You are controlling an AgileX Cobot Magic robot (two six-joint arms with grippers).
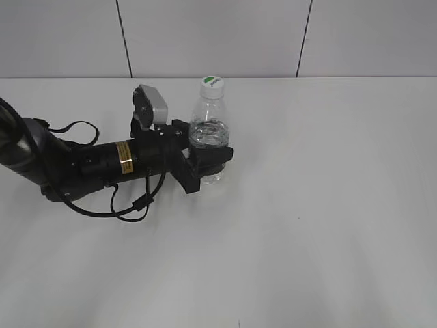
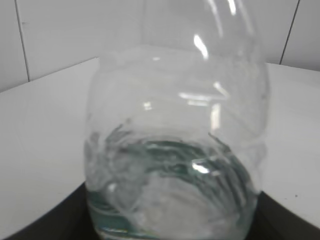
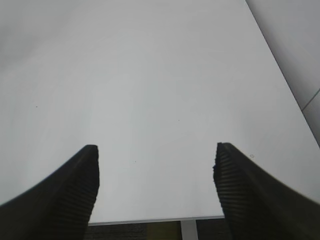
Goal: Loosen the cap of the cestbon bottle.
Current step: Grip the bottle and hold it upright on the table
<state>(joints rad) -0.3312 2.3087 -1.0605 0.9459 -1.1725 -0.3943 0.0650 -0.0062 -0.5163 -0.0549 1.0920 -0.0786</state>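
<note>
The cestbon bottle (image 1: 208,126), clear plastic with some water in it, stands upright on the white table (image 1: 328,205). Its white cap (image 1: 212,83) with a green patch sits on top, with nothing touching it. My left gripper (image 1: 207,162) reaches in from the left and is shut on the bottle's lower body. In the left wrist view the bottle (image 2: 175,150) fills the frame, and a black finger (image 2: 42,225) shows at each bottom corner. My right gripper (image 3: 156,170) is open over bare table with nothing between its ribbed pads; it is outside the exterior view.
The left arm (image 1: 82,164) lies low across the table's left side, with black cables (image 1: 130,208) looping beside it. A grey panelled wall (image 1: 273,34) runs behind the table. The right wrist view shows the table's edge (image 3: 150,219) just under the jaws.
</note>
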